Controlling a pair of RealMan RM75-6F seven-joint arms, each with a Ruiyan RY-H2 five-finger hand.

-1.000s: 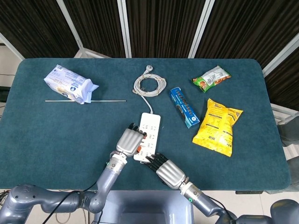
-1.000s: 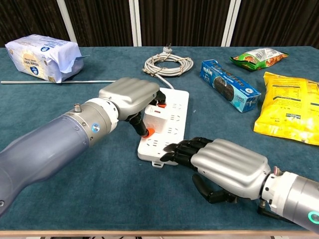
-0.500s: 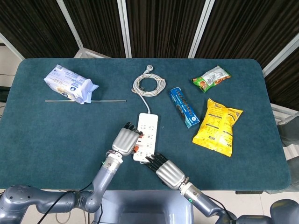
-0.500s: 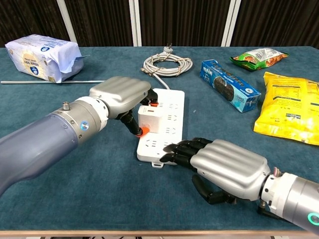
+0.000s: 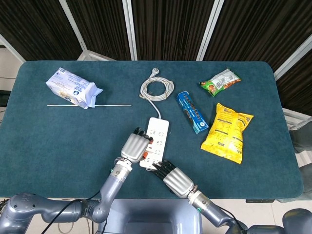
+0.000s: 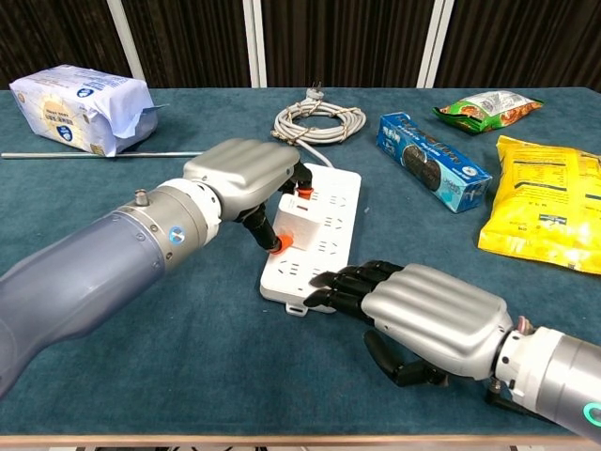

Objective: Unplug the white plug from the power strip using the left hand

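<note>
1. Fingertips of the right hand [image 6: 413, 315] are laid flat on the near end of the power strip [image 6: 324, 235]; nothing is grasped by it, the fingers being stretched out side by side; by this pressure the strip is judged to be pinned to the table [image 5: 58, 141] so that it is not lifted with the plug.

2. Just beyond, the white plug [image 6: 299, 226] is seen seated in the left side of the strip, pinched between the orange-tipped thumb and fingers of the left hand [image 6: 246, 175]; the hand is curled down over it from the left, so a straight upward pull is judged to be prepared; whether the prongs are out of the socket cannot be told.

3. Further off, the strip's white cable is run to a coil [image 5: 156, 88] with its own plug lying free, so no current is likely to be carried.

4. To the right, a blue box [image 5: 192, 111], a yellow bag [image 5: 227, 132] and a green packet [image 5: 220, 81] are kept well apart from the work; far left, a white pack [image 5: 73, 87] and a thin rod [image 5: 89, 105] are laid.
</note>
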